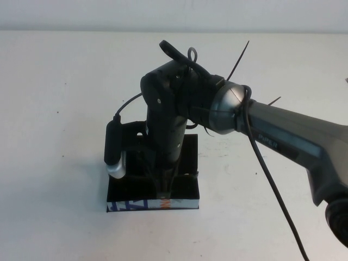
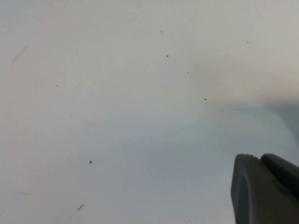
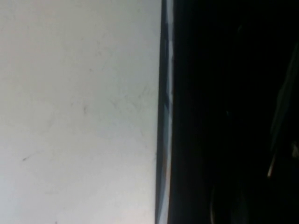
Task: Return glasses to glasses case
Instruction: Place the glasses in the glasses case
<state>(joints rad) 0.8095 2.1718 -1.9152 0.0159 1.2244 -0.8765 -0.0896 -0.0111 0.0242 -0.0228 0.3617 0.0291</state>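
The glasses case lies open in the middle of the table, black, with its blue, white and orange printed front towards me. My right gripper points straight down into the case, its tip low inside near the front wall. The right wrist view shows the case's printed edge and a dark interior beside it. The glasses are hidden; I cannot make them out in any view. My left gripper shows only in the left wrist view, over bare table, away from the case.
The white table spreads all round the case. The right arm crosses the table from the right with a loose black cable hanging under it. The case's lid lies back behind the gripper.
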